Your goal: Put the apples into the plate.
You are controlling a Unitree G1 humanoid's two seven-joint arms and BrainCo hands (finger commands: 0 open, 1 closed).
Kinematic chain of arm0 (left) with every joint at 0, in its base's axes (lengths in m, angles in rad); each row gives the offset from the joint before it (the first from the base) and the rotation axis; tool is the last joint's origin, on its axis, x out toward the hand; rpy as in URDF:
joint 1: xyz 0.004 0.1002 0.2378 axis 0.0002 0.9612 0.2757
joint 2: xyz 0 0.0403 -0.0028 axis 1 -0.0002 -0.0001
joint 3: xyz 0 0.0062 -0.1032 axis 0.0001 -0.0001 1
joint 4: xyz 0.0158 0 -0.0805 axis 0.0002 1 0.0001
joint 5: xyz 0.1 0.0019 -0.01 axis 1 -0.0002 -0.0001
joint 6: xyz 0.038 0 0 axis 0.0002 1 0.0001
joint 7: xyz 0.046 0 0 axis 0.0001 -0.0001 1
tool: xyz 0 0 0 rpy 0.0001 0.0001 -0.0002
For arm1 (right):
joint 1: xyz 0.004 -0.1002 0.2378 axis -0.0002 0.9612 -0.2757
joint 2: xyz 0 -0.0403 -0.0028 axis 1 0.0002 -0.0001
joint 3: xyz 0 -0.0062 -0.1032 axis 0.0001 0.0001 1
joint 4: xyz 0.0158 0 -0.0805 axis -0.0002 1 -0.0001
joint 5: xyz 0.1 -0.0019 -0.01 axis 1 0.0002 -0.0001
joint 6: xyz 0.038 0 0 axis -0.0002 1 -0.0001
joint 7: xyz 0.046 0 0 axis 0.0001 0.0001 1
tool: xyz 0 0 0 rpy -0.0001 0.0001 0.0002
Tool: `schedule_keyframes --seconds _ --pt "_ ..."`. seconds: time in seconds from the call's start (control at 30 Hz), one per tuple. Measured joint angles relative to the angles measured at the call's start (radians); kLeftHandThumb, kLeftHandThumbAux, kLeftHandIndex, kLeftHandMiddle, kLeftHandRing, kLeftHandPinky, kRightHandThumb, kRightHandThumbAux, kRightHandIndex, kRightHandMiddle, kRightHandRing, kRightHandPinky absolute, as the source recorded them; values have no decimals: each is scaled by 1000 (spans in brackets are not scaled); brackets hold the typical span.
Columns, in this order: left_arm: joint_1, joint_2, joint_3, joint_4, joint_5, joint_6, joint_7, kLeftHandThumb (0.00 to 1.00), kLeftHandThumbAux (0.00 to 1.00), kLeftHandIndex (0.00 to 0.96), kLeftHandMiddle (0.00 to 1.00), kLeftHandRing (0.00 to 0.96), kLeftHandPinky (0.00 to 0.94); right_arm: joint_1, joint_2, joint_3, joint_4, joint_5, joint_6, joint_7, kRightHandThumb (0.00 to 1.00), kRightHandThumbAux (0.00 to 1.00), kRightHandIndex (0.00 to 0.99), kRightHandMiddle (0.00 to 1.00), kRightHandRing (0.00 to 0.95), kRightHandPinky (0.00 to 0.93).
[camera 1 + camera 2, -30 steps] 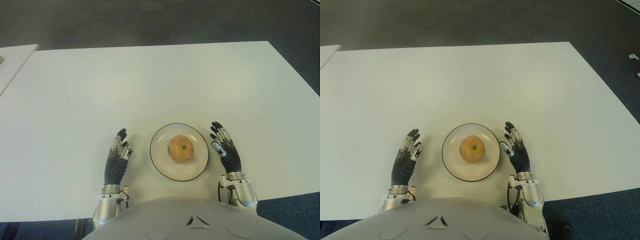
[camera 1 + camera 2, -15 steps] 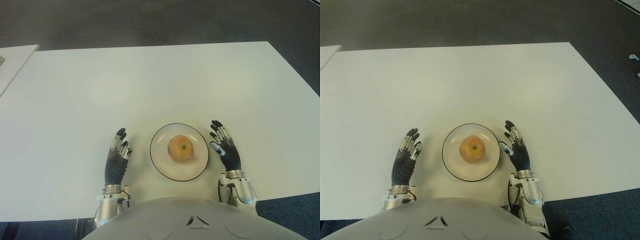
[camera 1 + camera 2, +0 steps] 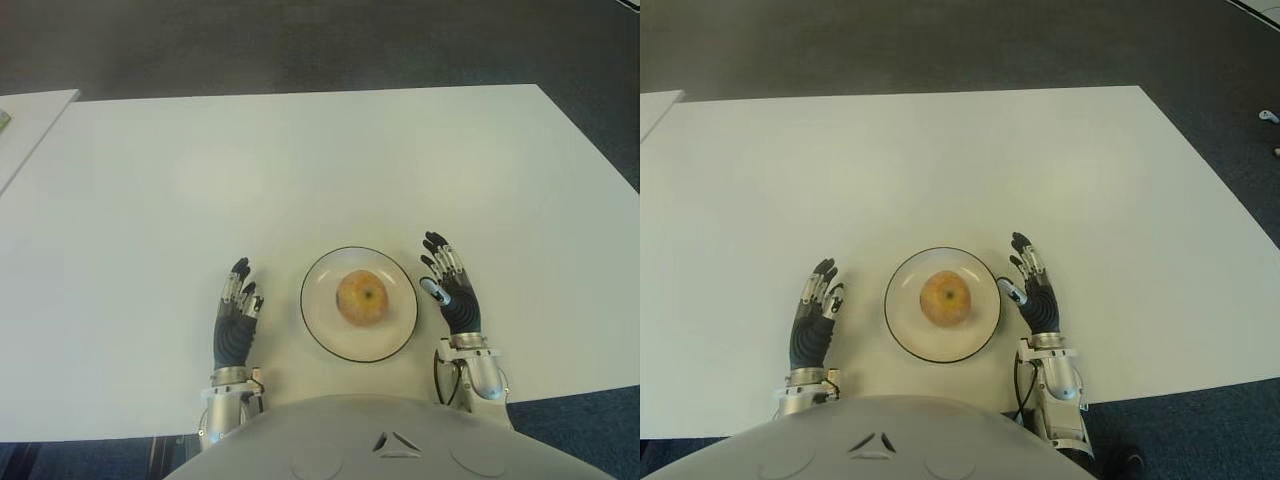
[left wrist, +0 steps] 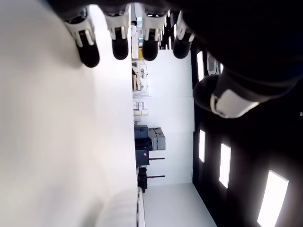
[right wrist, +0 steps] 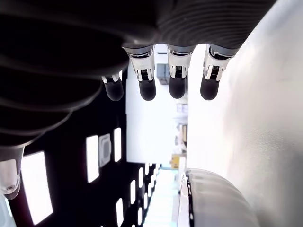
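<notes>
Since the only apple (image 3: 361, 297) in view already sits near the middle of the black-rimmed white plate (image 3: 322, 332), neither hand has anything to carry. The plate stands on the white table (image 3: 300, 160) close to its near edge, directly in front of the robot's torso. The left hand (image 3: 234, 318) shows to the left of the plate, a little apart from it; the right hand (image 3: 449, 288) shows just beside the plate's right rim. Both hands are empty, fingers extended and loosely side by side, thumbs held out to the side; the wrist views confirm nothing lies between fingers (image 5: 177, 79) and palm. Whether the palms touch the tabletop cannot be told. Judgement: with the fruit centred and not near the rim, and no second apple visible on the table, the task looks complete; the flanking, relaxed posture reads as a rest pose, not a reach.
</notes>
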Motion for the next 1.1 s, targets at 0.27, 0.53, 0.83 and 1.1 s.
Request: schedule_keyframes --seconds 0.27,0.53,0.83,1.1 --pt "-4 1 3 59 10 -81 9 55 465 18 0 0 0 -13 2 -8 22 29 -25 21 82 453 13 0 0 0" --pt "-7 1 3 95 -3 -129 9 56 475 24 0 0 0 -16 4 -9 30 39 -39 26 75 454 18 0 0 0" --pt "-2 0 -4 100 -31 -145 3 60 488 27 3 0 0 -10 4 -9 24 42 -39 24 72 469 18 0 0 0" --pt "33 0 -21 72 -42 -122 -6 67 505 34 14 0 0 13 4 -9 0 55 -23 29 73 486 13 0 0 0"
